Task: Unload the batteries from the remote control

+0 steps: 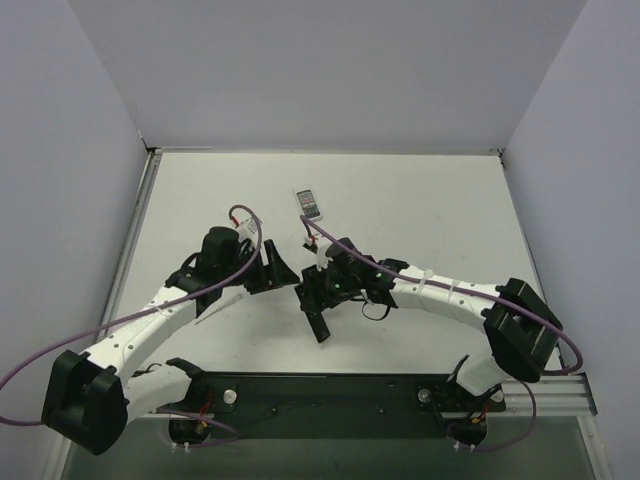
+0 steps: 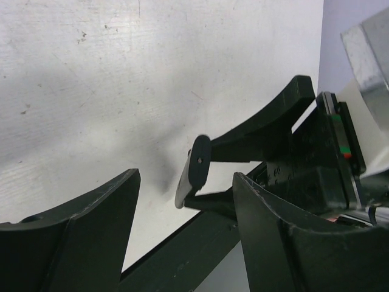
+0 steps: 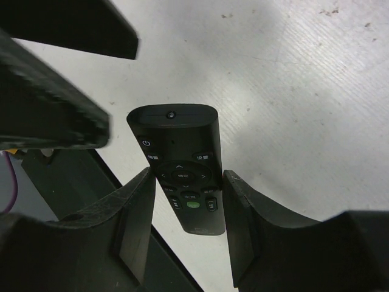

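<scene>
R fingers [image 3: 135,222] clamped narrow on the remote control [image 3: 180,167], one on each long side at the lower half, btn face toward the R wrist cam. L fingers [image 2: 91,237] wide apart, gripping nothing. The remote's top end sits in the gap btwn them, apart from both in the L wrist view. Top view only: small white remote [image 1: 309,203] flat on the surface [image 1: 430,220], well apart. L wrist view only: remote end-on.
</scene>
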`<action>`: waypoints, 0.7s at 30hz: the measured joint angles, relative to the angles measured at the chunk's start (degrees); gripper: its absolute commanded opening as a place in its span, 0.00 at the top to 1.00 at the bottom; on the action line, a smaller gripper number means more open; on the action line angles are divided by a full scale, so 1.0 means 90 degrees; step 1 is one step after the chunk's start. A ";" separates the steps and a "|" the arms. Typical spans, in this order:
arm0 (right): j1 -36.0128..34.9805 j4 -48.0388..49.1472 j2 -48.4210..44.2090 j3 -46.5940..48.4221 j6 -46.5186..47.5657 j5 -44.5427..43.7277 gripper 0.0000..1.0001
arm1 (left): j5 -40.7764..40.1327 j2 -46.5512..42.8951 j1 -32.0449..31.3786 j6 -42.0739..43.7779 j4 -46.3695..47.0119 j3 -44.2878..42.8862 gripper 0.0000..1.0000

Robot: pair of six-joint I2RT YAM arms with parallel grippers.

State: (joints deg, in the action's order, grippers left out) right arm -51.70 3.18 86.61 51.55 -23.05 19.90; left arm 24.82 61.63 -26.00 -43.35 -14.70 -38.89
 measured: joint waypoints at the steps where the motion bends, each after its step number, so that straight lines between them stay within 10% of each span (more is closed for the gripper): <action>1: -0.0046 0.0049 -0.0019 -0.0022 0.0000 0.0000 0.75 | 0.0015 0.0092 -0.0041 -0.0032 0.0107 0.0017 0.28; 21: -0.0189 0.0522 -0.0032 -0.0340 -0.0053 -0.0505 0.75 | 0.0066 0.0865 -0.0403 -0.0529 0.0767 0.0357 0.48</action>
State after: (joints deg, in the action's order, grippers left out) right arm -53.41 7.88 86.32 48.49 -23.53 15.35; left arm 25.41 69.41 -29.63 -48.12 -7.79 -35.68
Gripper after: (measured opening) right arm 0.404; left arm 0.551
